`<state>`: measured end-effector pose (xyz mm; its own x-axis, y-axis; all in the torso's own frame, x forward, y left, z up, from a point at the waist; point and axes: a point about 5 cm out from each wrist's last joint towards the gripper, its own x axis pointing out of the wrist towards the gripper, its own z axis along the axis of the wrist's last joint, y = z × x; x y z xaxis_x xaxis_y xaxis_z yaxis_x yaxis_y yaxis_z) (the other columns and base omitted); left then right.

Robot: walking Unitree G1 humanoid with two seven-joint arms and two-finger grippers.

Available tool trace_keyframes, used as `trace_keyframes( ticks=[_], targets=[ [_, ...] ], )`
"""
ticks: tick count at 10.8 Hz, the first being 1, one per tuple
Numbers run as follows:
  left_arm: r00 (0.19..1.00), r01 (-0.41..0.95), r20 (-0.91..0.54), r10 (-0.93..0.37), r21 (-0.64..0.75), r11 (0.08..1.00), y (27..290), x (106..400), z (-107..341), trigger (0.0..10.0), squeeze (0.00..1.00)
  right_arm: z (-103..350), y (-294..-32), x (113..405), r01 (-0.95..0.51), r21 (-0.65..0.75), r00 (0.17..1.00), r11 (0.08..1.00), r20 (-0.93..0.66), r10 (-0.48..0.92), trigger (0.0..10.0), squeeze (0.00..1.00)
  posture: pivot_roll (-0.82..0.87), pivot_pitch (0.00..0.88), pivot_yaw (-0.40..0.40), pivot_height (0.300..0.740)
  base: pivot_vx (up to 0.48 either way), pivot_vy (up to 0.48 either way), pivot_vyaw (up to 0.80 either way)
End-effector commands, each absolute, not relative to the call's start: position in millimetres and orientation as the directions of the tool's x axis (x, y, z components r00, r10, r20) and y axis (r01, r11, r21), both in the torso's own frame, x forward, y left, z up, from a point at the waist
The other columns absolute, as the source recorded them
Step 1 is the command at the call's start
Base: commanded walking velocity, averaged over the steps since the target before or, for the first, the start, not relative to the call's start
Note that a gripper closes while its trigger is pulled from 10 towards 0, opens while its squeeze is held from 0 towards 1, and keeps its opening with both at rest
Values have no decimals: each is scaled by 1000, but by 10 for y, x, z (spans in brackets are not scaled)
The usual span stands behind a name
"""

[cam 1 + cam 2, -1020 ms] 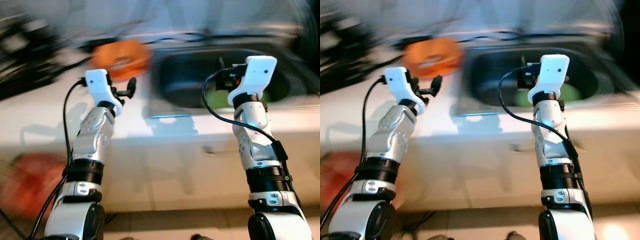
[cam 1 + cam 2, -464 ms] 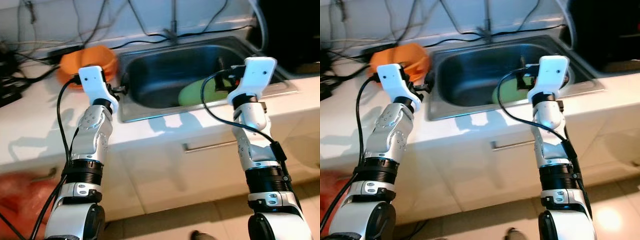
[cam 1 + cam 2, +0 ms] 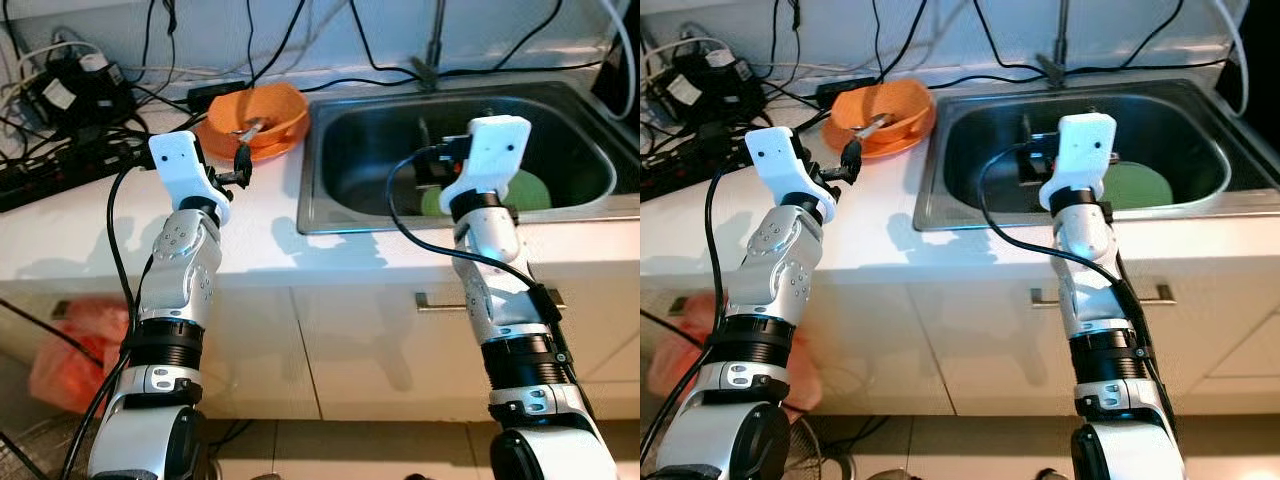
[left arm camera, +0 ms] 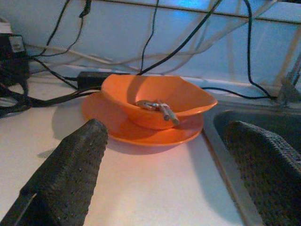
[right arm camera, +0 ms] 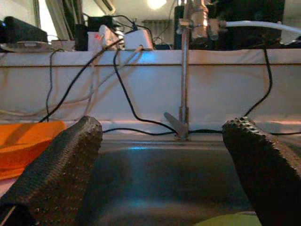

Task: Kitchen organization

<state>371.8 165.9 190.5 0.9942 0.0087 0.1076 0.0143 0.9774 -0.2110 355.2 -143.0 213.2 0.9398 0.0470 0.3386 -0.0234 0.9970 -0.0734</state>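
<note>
An orange bowl [image 3: 255,108] with a few utensils in it sits on an orange plate [image 4: 141,133], on the white counter [image 3: 250,235] left of the steel sink [image 3: 340,190]. My left gripper [image 3: 234,168] is raised just short of the bowl, open and holding nothing; its fingers [image 4: 70,169] frame the bowl in the left wrist view. A green plate [image 3: 525,190] lies in the sink basin. My right gripper [image 3: 428,162] hovers over the sink's front part, open and holding nothing, pointing toward the faucet [image 5: 183,70].
Power strips, adapters and black cables [image 3: 70,90] crowd the back left of the counter and run along the wall. A red plastic bag [image 3: 75,350] lies on the floor at the left. Cabinet fronts with a metal handle [image 3: 440,298] are below the counter.
The camera has swung and the blur has cleared, so the counter and sink sit differently in the picture. Both arms keep the same raised pose with open grippers.
</note>
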Motion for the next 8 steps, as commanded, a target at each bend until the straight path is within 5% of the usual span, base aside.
trace_keyframes(
  ticks=[1, 8],
  targets=[
    [991, 9, 133, 20, -220, 975, 1713, 3717, 1987, 10000, 0, 2166, -1444, 3535, -19, -62, 933, 998, 357, 40, 10000, 0, 83, 0, 133, 740, 0, 0, 0],
    [985, 42, 175, 2, -250, 967, 1580, 3623, 2076, 10000, 0, 2174, -1371, 3483, -75, -86, 924, 993, 367, 102, 10000, 0, 84, 0, 111, 740, 294, 0, 0]
  ],
)
